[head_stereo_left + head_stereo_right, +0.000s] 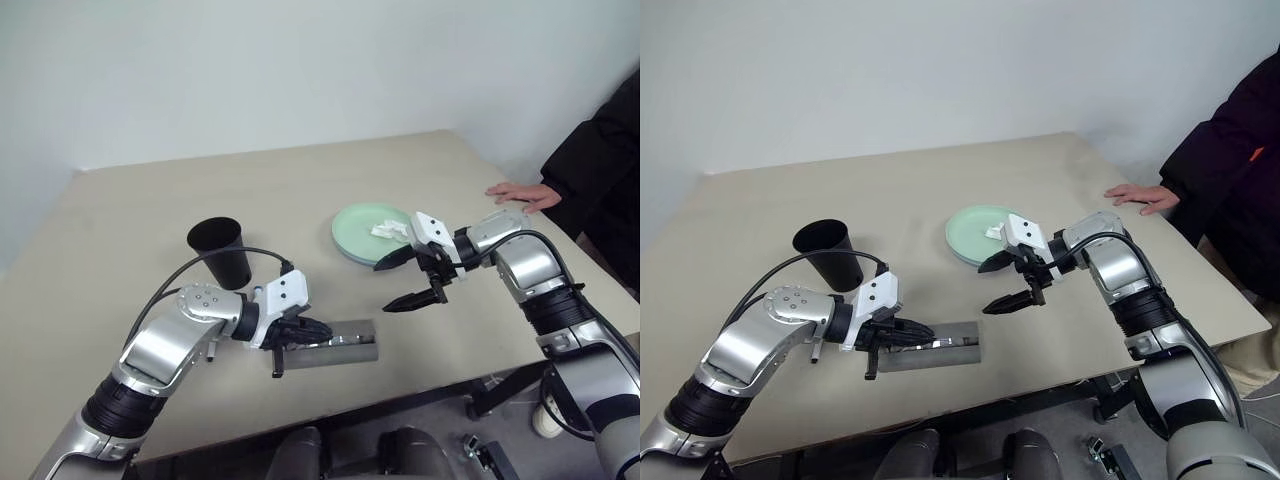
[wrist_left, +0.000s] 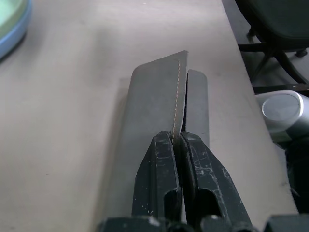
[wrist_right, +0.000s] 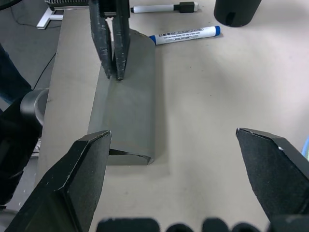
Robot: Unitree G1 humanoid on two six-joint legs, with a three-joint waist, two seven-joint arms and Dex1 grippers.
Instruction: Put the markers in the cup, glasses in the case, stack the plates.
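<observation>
**Grey felt lid pinched at the near edge**

Grey felt was what we found between the fingers of the left gripper [image 2: 179,145]: they were pressed together on the thin stitched lid of the glasses case [image 1: 345,342], which lay flat close to the near edge of the tabletop [image 1: 150,220], about midway along it. The lid stood lifted off the base along one long side.

The right gripper [image 1: 405,282] hung above the table beyond the case's right end, its fingers spread wide and holding nothing.

We saw the black cup [image 1: 222,250] upright behind the left arm, towards the left half of the tabletop. Beside it lay the two markers, the blue-capped marker [image 3: 185,35] nearer the case and the black-capped marker [image 3: 164,7] just past it.

The mint green plate [image 1: 360,226] sat on the blue plate [image 2: 10,36] right of centre, with a crumpled tissue [image 1: 388,230] on top. A person's hand [image 1: 522,193] rested flat at the right edge.
</observation>
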